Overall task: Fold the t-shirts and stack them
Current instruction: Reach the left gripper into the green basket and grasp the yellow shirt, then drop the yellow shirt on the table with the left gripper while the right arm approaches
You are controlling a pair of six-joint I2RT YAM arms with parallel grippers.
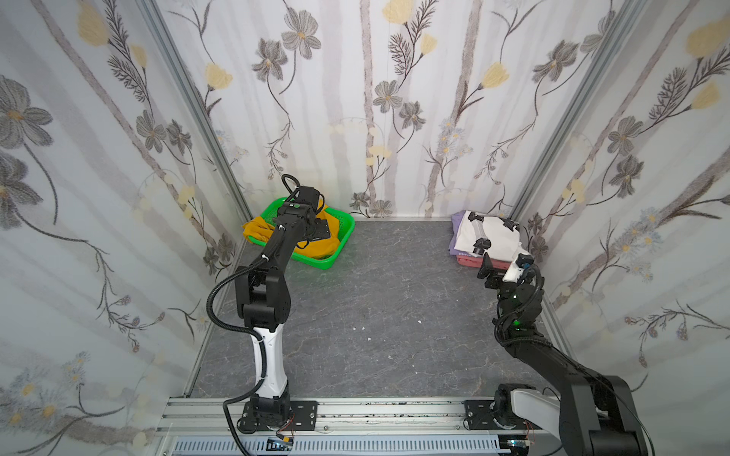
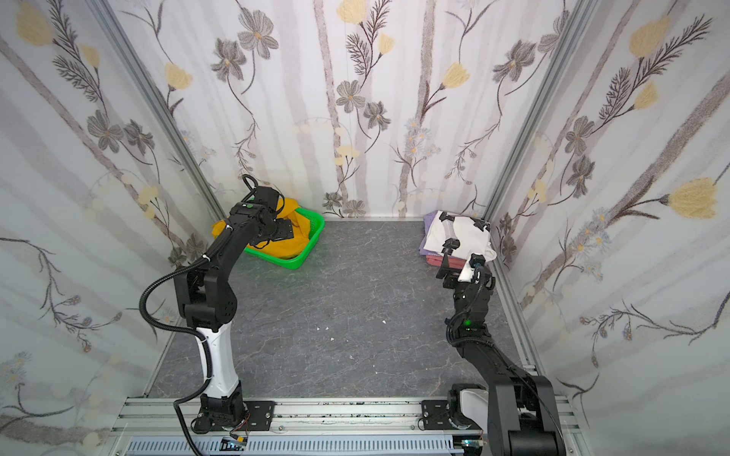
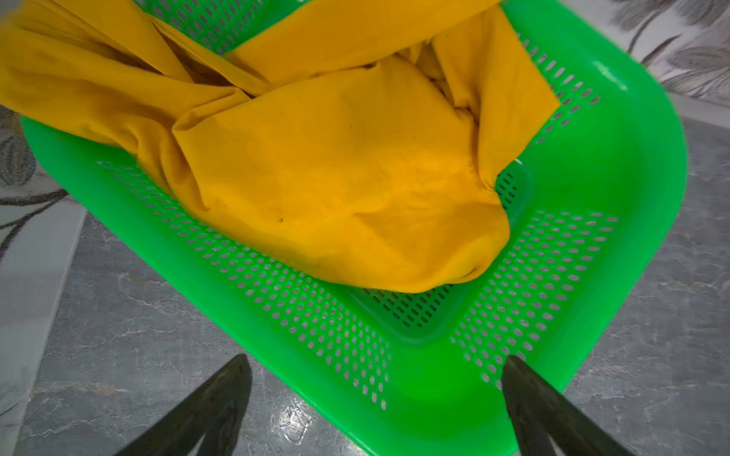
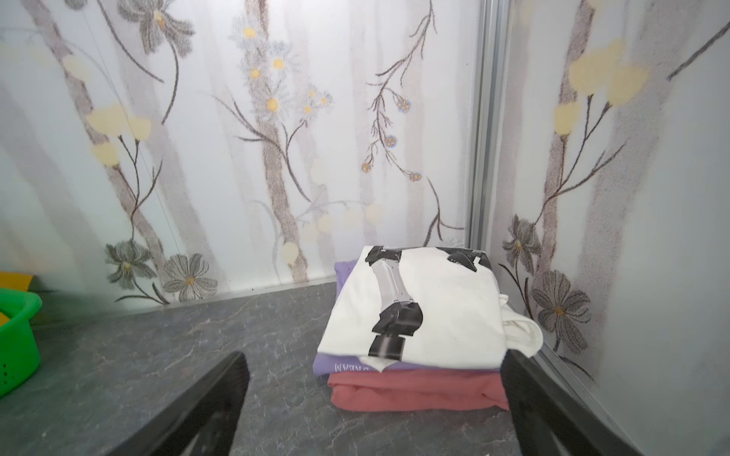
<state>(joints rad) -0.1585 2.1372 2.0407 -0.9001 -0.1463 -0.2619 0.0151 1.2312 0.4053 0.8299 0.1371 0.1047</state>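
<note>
A crumpled mustard-yellow t-shirt lies in the green basket at the back left, one part hanging over the far rim. My left gripper hovers over the basket's near corner, open and empty. At the back right stands a folded stack: the white t-shirt with black figures on top, a lavender one under it, a salmon-pink one at the bottom. My right gripper sits just in front of the stack, open, touching nothing.
Floral-papered walls close in the back and both sides, with aluminium posts in the corners. The stack sits tight in the back right corner. The dark marbled tabletop carries a few white specks. A metal rail runs along the front.
</note>
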